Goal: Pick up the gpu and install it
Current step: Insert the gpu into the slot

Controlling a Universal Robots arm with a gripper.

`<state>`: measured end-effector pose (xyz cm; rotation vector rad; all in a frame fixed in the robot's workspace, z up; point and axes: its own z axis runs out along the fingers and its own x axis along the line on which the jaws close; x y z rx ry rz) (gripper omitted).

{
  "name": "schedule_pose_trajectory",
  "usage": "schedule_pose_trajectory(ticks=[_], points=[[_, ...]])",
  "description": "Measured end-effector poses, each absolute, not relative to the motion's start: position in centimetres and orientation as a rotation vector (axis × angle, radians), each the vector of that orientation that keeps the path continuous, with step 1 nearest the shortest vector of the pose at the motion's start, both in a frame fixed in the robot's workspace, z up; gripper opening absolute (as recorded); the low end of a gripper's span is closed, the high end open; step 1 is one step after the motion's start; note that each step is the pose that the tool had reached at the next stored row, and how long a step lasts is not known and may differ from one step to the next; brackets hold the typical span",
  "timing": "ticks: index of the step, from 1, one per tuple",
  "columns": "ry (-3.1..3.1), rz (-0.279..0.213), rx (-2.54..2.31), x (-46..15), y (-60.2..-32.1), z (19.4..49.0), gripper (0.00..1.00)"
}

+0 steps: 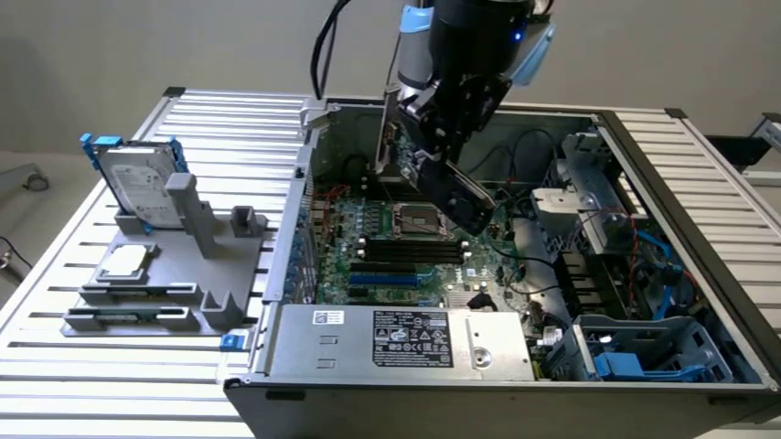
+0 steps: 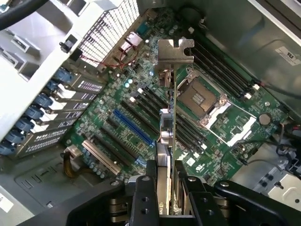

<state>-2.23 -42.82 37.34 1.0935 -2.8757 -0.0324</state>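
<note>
Wrist view: my fingers are clamped on the gpu, one on each face. The card is seen edge-on, with its silver bracket at the far end. Beneath it are the motherboard, the open processor socket, black memory slots and a blue slot. The gpu is not seated in any slot.

Exterior view: the gpu hangs tilted inside the open computer case, above the socket. Cables crowd the exterior view's right. The power supply lies along the near wall. Outside the case, on the bench, a hard drive stands in a grey holder. A small square chip lies on the holder too.
</note>
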Motion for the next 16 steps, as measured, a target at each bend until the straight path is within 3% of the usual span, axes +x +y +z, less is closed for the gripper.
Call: schedule_pose_trajectory(ticks=[16], points=[[-2.686, -0.024, 1.502, -2.2, -42.8, 35.5, 0.26]])
